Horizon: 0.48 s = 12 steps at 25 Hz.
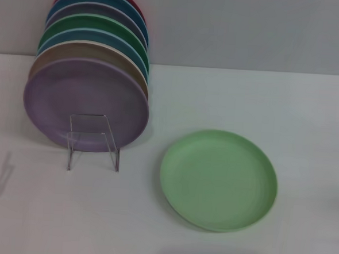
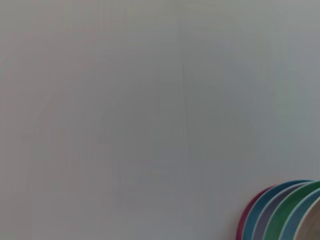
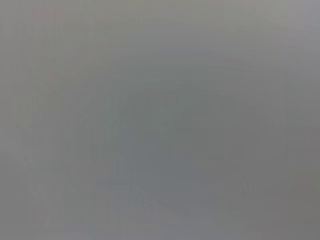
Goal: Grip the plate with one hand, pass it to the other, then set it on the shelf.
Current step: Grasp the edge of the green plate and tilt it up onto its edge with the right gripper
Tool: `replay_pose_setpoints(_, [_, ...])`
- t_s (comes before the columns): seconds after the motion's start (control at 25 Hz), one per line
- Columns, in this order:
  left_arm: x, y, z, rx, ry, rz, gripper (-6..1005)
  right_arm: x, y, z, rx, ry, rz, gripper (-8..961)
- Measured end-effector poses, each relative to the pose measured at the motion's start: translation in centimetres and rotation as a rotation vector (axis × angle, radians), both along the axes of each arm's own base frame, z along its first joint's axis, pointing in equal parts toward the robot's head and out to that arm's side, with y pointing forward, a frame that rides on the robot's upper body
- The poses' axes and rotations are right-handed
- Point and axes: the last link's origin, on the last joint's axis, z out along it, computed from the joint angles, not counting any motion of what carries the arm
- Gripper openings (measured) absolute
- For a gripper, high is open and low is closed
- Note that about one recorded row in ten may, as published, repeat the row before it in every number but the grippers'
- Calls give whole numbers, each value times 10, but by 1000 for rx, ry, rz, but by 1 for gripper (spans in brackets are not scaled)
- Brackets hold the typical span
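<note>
The light mint-green plate [image 1: 218, 180] is seen lying flat and right side up on the white table [image 1: 285, 111], to the right of and nearer than the metal wire plate stand [image 1: 94, 141], from which it is set well apart. A row of upright plates is leaned together behind the stand, with the lilac-purple plate [image 1: 86, 103] at the front, just behind the stand's frame, and tan, blue, dark green and red ones behind it; their coloured edges [image 2: 282, 212] are also caught in the left wrist view. Neither gripper is shown in any view, so whether their fingers are spread or closed cannot be told; the right wrist view gives only a plain grey surface. The task is judged not yet begun, since the plate is untouched. The plate is judged to be stiff, light and matte, likely plastic or similar, so little squeeze should be needed, though a smooth surface may slip under a shallow pinch. Because it lies flat on the table, only the low raised rim is offered for a hold; the near or right edge is judged the best place, with one finger slid under the lip and one pressed on top.
</note>
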Motion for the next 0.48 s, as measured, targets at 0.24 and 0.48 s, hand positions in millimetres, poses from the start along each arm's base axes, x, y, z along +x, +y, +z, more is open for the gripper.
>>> replay_pose_setpoints(0.24, [9,1,-1,-6,9,-62,793,-3,-5,-7,-25,3,14,707])
replay_pose_setpoints(0.48, [20,5,-6,-30,25,-123,794,-18,-1,-11,-75,49,146,705])
